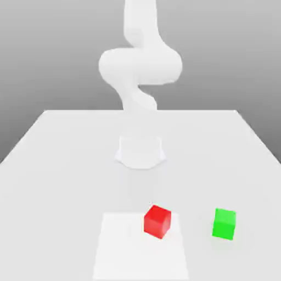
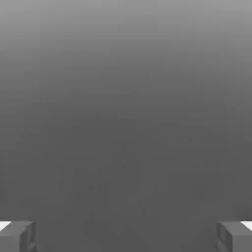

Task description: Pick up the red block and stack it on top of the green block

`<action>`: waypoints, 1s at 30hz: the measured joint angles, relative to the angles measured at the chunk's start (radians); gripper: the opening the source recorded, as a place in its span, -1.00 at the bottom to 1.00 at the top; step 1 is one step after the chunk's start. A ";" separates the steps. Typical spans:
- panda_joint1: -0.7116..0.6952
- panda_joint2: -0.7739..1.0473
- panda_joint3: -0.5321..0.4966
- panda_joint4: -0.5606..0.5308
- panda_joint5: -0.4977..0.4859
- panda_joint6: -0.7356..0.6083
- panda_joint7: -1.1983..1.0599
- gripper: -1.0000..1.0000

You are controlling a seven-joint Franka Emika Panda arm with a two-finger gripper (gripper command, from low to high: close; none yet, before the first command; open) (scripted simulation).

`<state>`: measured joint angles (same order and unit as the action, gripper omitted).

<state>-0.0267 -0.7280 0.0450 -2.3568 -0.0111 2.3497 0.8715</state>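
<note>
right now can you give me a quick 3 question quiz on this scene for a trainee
1. True or false: the red block already sits on top of the green block.
2. In the exterior view, which block lies further toward that view's right: A) red B) green?
3. In the hand view, is the gripper open or shut?

Key
1. False: both blocks rest apart on the table.
2. B, green.
3. Open: its fingertips stand wide apart with nothing between them.
</note>
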 joint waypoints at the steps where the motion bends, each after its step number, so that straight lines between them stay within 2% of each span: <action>1: -0.012 0.035 0.020 -0.027 -0.005 0.024 0.035 0.00; 12: -0.116 0.422 0.179 -0.308 -0.036 0.276 0.387 0.00; 17: -0.113 0.636 0.210 -0.458 0.020 0.422 0.529 0.00; 19: -0.111 0.699 0.211 -0.476 0.020 0.469 0.561 0.00; 23: -0.101 0.795 0.185 -0.468 -0.047 0.547 0.621 0.00; 29: -0.014 0.940 0.067 -0.450 -0.172 0.668 0.711 0.00; 30: -0.004 0.953 0.054 -0.449 -0.181 0.679 0.716 -1.00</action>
<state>-0.0306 0.2248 0.0993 -2.8055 -0.1917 3.0283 1.5879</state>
